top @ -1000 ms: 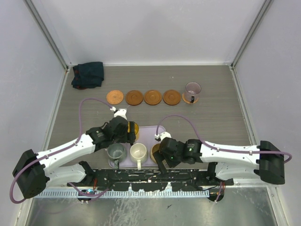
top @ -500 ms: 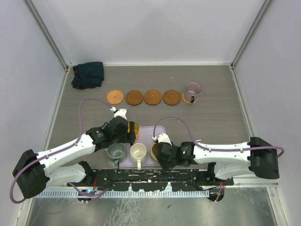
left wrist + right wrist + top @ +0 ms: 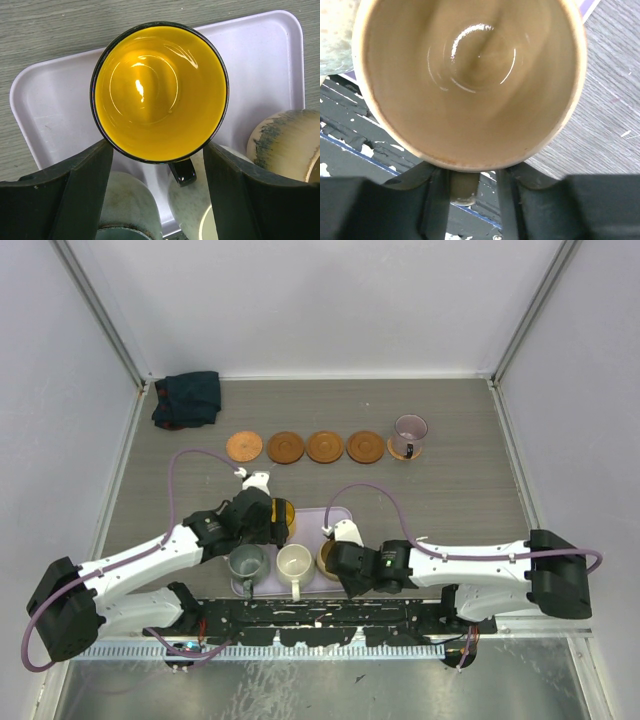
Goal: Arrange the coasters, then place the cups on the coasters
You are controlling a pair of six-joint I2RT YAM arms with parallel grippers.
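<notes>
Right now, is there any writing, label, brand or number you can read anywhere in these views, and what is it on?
No text can be read in any view.
The yellow cup, the tan cup, the coasters and the lavender tray show plain surfaces with no lettering.
Any marking on the arms is too small to read in the top view.

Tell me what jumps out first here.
A row of four bare coasters and a mauve cup on a fifth runs across the far side of the table. Over the lavender tray at the near edge, the yellow cup fills the left wrist view between wide jaws. The tan cup fills the right, jaws flanking its handle.
</notes>
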